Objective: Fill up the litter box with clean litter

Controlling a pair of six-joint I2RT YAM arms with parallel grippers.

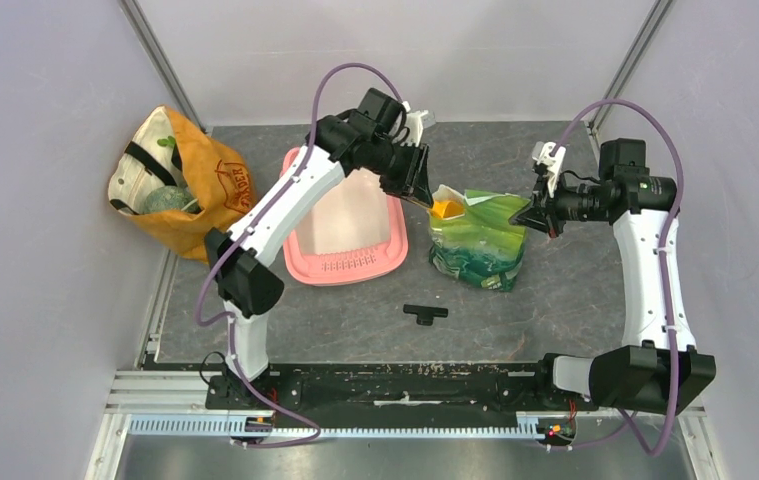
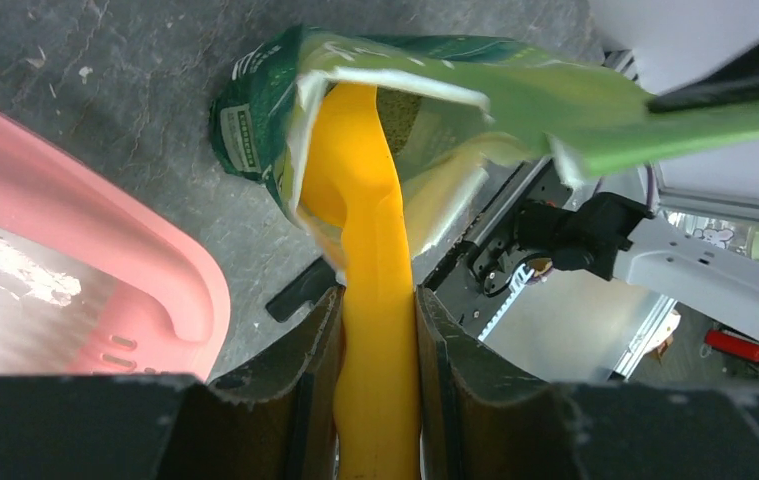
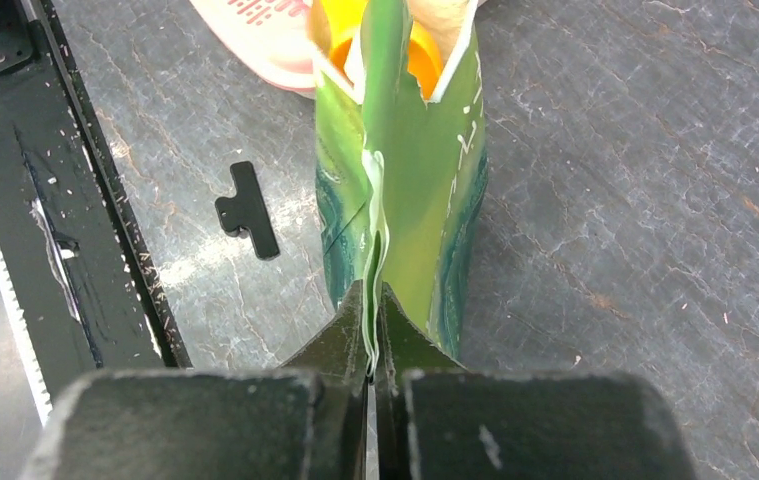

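The scoop's [image 2: 355,170] handle is clamped in the part-open left gripper [image 2: 377,310], its bowl inside the bag [image 3: 415,180] at the table's [image 1: 555,300] middle. The bag's top edge is pinched by the closed right gripper [image 3: 373,305].

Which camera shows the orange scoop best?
Left wrist: the scoop fills the centre, clamped between the fingers, its far end inside the green bag. Top view shows only an orange patch; right wrist, orange slivers behind the bag's top.

The grey table [image 1: 575,290] carries the litter box [image 1: 345,268], green foil bag [image 1: 480,250], tan fabric bag [image 1: 210,195] and black T-piece [image 1: 425,313].
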